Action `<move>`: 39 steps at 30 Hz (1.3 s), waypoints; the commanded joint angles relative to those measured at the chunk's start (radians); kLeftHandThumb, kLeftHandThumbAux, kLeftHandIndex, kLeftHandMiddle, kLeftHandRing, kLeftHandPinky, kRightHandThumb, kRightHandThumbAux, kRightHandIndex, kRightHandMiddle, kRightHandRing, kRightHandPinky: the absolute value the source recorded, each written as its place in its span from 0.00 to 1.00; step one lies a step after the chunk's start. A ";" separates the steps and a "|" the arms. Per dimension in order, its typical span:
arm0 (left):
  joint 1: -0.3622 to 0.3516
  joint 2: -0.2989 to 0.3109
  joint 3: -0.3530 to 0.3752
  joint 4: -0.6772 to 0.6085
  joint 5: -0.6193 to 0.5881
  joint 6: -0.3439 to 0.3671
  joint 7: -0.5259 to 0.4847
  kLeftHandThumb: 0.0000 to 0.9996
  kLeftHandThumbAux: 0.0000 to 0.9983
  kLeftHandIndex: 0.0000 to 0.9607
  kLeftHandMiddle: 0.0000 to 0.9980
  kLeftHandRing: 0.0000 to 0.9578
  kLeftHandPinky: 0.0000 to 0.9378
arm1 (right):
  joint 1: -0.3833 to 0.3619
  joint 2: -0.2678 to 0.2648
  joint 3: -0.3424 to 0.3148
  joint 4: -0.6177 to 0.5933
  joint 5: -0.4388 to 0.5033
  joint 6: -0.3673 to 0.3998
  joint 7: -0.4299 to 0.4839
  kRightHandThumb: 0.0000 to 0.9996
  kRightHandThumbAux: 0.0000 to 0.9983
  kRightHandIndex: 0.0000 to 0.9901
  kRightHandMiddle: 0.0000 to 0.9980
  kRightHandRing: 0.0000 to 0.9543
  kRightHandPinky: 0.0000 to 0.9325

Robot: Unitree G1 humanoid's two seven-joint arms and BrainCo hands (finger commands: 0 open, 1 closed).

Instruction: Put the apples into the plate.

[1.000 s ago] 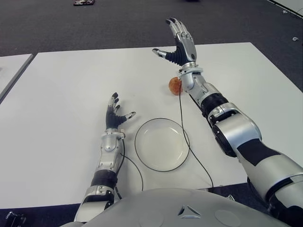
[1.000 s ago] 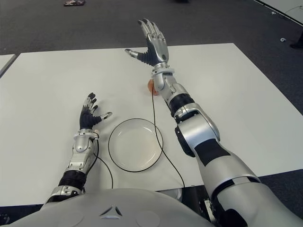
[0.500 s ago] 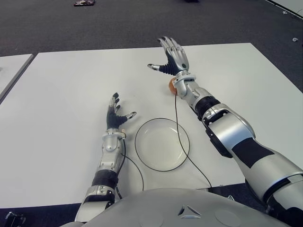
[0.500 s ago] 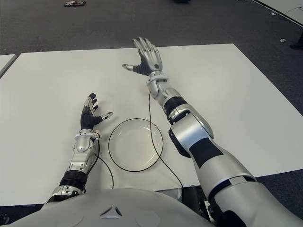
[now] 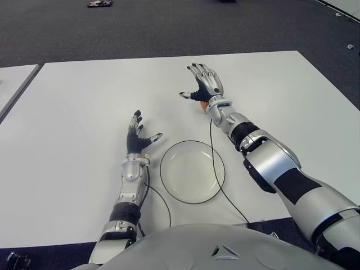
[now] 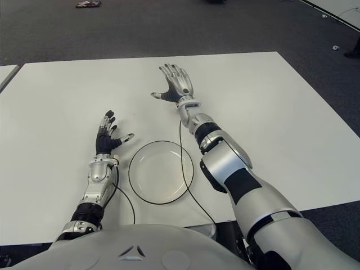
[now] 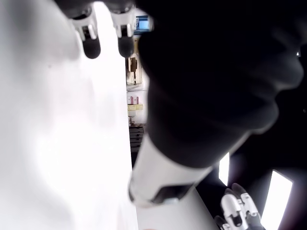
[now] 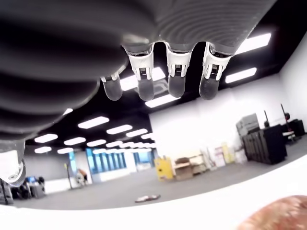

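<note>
Toward the table's far edge | right hand [image 5: 205,84] fingers spread over apple [image 5: 201,104], gripping nothing | left hand [image 5: 136,138] open beside plate [image 5: 192,171] | risk: apple rolls if nudged.

matt white table [image 5: 73,112], glossy plate [image 5: 191,194]

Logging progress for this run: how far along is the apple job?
Nothing is done: the plate holds nothing. In hand: the open right hand is over the apple, not gripping it. Left: grasp it and carry it to the plate. The left hand shows left of the plate.
</note>
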 commanded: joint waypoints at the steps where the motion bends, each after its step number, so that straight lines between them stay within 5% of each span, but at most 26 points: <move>1: 0.000 -0.004 0.002 0.009 0.002 0.008 0.008 0.00 0.39 0.00 0.04 0.02 0.03 | 0.031 -0.013 0.019 0.010 -0.014 0.024 0.020 0.20 0.44 0.00 0.00 0.00 0.00; 39: 0.044 0.010 0.010 -0.047 0.001 0.033 0.004 0.00 0.42 0.00 0.03 0.02 0.05 | 0.085 -0.062 0.046 0.049 -0.009 0.183 0.110 0.14 0.50 0.00 0.00 0.00 0.00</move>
